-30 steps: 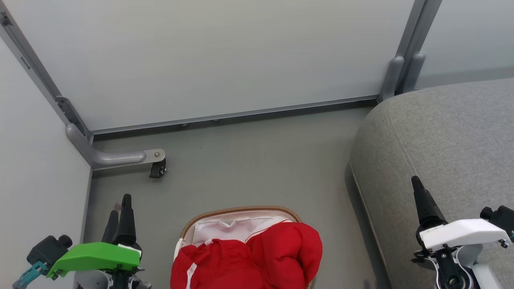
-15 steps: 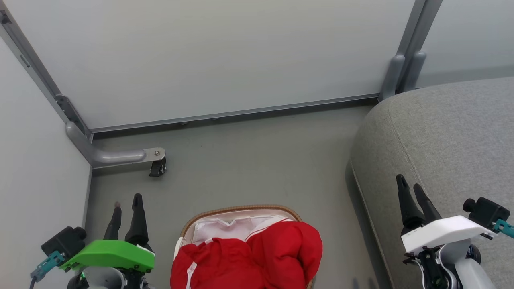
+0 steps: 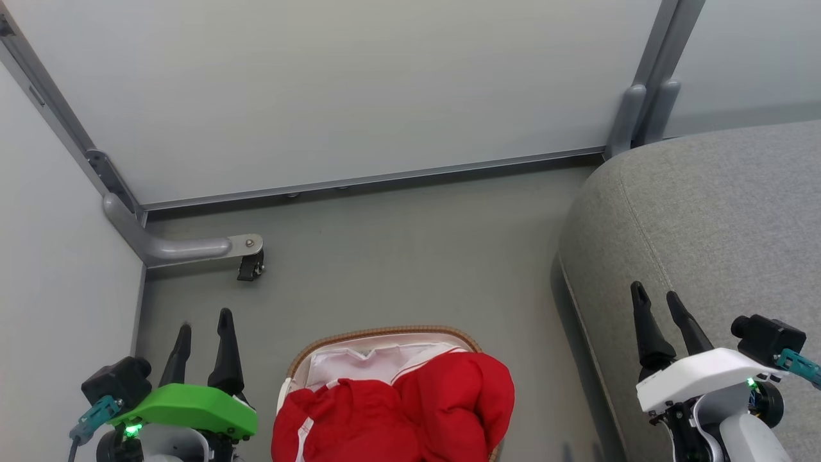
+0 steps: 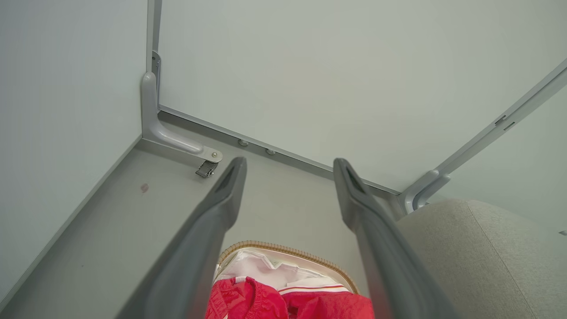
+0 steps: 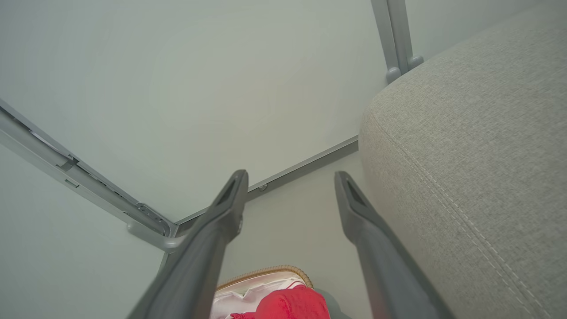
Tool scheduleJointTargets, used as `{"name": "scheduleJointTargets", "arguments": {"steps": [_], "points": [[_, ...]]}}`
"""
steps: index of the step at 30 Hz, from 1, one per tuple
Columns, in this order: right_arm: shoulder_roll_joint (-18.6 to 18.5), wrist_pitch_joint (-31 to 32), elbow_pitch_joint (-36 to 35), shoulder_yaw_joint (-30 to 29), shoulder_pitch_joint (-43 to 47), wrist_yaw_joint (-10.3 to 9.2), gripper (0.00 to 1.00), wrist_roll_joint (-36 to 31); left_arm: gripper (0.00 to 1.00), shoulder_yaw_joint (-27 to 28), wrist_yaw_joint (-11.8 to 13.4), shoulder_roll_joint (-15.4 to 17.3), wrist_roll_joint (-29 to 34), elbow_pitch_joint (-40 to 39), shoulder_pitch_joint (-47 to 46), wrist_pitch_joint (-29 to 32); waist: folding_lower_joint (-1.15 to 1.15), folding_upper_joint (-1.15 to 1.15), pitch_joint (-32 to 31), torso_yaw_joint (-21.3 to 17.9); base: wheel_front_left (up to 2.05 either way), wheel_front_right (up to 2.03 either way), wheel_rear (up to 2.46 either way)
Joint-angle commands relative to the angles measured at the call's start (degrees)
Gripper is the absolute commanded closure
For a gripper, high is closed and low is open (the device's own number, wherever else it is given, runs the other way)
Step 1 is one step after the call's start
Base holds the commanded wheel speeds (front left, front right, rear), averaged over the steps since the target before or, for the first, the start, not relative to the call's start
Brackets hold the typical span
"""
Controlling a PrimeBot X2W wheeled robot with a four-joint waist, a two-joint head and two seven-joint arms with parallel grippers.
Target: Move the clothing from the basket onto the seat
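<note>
Head view, low centre: oval white basket (image 3: pixel 385 334) with a brown braided rim, standing on the grey floor (image 3: pixel 397 256). Holds a heap of bright red clothing (image 3: pixel 417 410) with white stripes and trim, mounded above the rim and bulging over the right edge (near part cut off by the bottom of the frame). Shows crumpled white cloth liner (image 3: pixel 359 366) at the far end, uncovered by the red fabric.

To the right, apart from the basket with a strip of floor between: grey upholstered seat (image 3: pixel 718 224), rounded corner and stitched seam facing the basket.

Left gripper (image 3: pixel 204 319), under a green housing, left of the basket and clear of it, over the floor; jaws released, empty. Right gripper (image 3: pixel 654 290), under a white housing, in front of the seat's near edge; jaws likewise spread, grasping nothing.

Left wrist view: past two parted dark fingers, down onto the basket's far rim, liner and red cloth. Right wrist view: much the same, with the seat filling the right side.

Beyond the floor: pale partition panels (image 3: pixel 333 90) in grey metal framing, with a small black caster (image 3: pixel 250 266) on a bracket at the left corner.
</note>
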Motion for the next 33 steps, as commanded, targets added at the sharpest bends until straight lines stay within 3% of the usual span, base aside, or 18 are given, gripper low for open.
{"name": "scheduleJointTargets", "arguments": {"steps": [1, 33], "points": [[-0.4, -0.6, -0.4, -0.2, -0.9, 0.01, 0.0, -1.9, 0.0, -0.1, 0.3, 0.7, 1.8, -0.6, -0.5, -0.5, 0.0, 0.0, 0.0, 0.0, 0.0, 0.0, 0.0], [0.5, -5.1, -1.9, -0.6, -0.1, 0.02, 0.0, -21.2, 0.0, -0.7, -0.8, -0.7, 19.4, -3.1, 1.4, -4.9, 0.0, 0.0, 0.3, -0.4, 0.0, 0.0, 0.0]]}}
